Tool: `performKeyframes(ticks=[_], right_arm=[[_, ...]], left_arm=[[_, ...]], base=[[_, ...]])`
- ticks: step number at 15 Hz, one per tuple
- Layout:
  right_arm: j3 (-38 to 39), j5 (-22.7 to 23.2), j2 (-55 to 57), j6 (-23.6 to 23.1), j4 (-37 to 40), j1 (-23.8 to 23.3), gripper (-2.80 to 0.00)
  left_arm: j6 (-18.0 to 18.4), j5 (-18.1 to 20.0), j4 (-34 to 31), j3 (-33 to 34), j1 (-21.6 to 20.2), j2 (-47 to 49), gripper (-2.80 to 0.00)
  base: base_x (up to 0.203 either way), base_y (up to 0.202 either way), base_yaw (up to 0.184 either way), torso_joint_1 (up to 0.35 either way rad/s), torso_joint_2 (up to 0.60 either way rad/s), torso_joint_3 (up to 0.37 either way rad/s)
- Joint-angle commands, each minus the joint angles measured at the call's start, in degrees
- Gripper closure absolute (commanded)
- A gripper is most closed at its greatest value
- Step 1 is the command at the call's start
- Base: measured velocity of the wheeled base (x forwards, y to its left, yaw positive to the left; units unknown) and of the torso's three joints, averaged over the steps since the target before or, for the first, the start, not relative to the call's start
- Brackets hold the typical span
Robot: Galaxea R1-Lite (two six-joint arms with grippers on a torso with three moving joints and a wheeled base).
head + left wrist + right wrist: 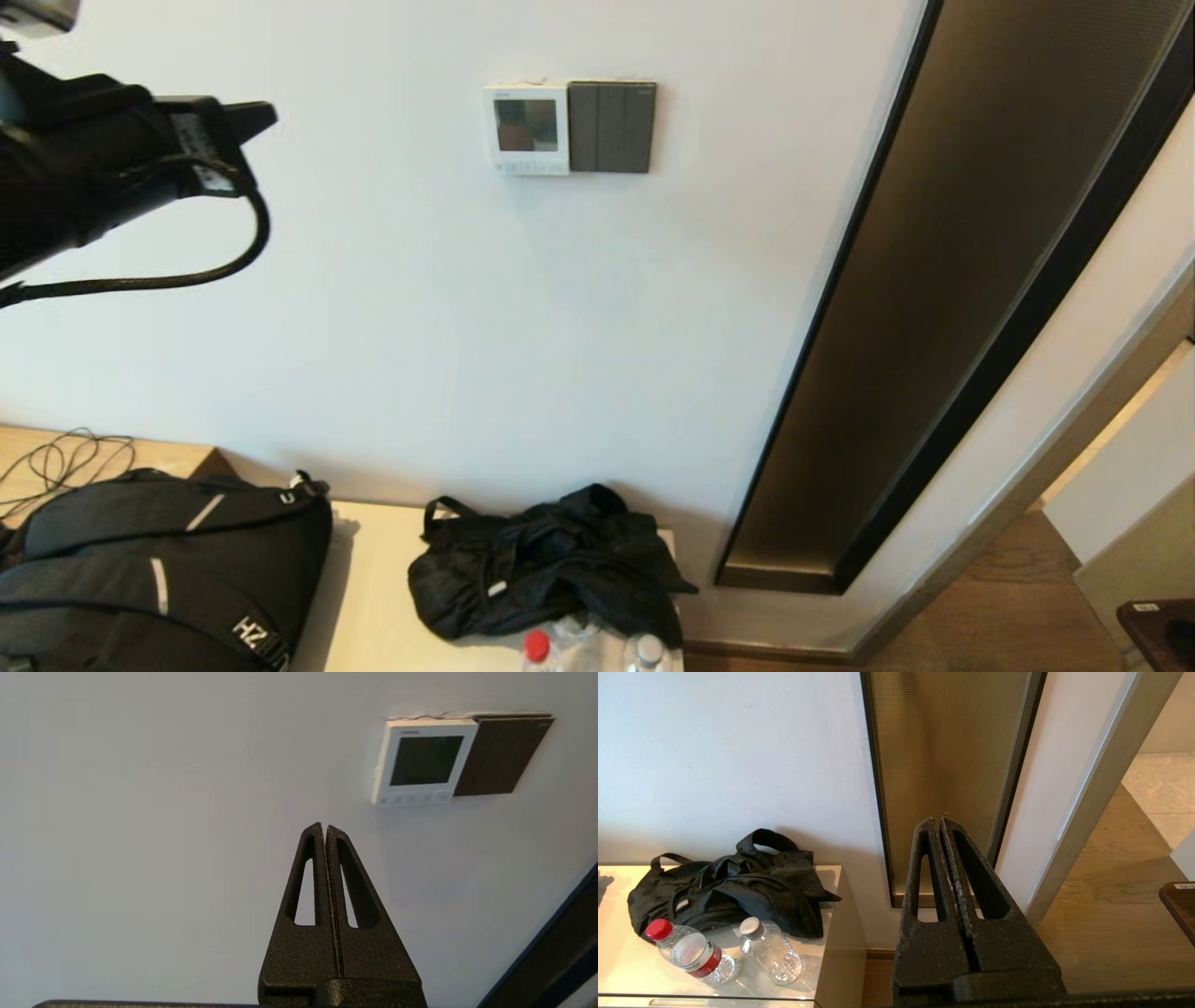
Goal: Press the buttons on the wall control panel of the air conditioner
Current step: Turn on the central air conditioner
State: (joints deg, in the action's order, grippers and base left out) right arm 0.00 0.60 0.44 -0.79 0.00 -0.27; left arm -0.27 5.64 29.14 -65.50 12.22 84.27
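Observation:
The white air conditioner control panel (527, 129) hangs on the wall, with a dark screen and a row of small buttons (527, 167) along its lower edge. It also shows in the left wrist view (423, 762), its buttons (413, 798) in a row. My left gripper (325, 828) is shut and empty, raised in front of the wall, apart from the panel and to its left and below it. In the head view the left arm (140, 159) is at the upper left. My right gripper (940, 822) is shut and empty, parked low by the brown wall panel.
A dark grey switch plate (611, 127) adjoins the panel's right side. A tall brown inset panel (934, 308) runs down the wall at right. Below, a cabinet top (373, 579) holds a black backpack (159, 569), a black bag (541, 560) and two water bottles (691, 952).

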Motion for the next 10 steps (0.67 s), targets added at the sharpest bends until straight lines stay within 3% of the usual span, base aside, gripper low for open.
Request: performKeyframes(ticks=[1, 10], right_arm=[[0.1, 0.0, 0.1, 0.0, 0.0, 0.0, 0.00], [0.1, 0.0, 0.1, 0.0, 0.0, 0.0, 0.00]], left_arm=[[0.0, -0.1, 0.6, -6.5, 3.6, 11.0, 0.00], [0.3, -4.3, 3.5, -22.1, 12.1, 27.5, 0.00]], base=[[0.000, 0.000, 0.000, 0.000, 0.00, 0.000], [0.000, 0.000, 0.000, 0.000, 0.00, 0.000]])
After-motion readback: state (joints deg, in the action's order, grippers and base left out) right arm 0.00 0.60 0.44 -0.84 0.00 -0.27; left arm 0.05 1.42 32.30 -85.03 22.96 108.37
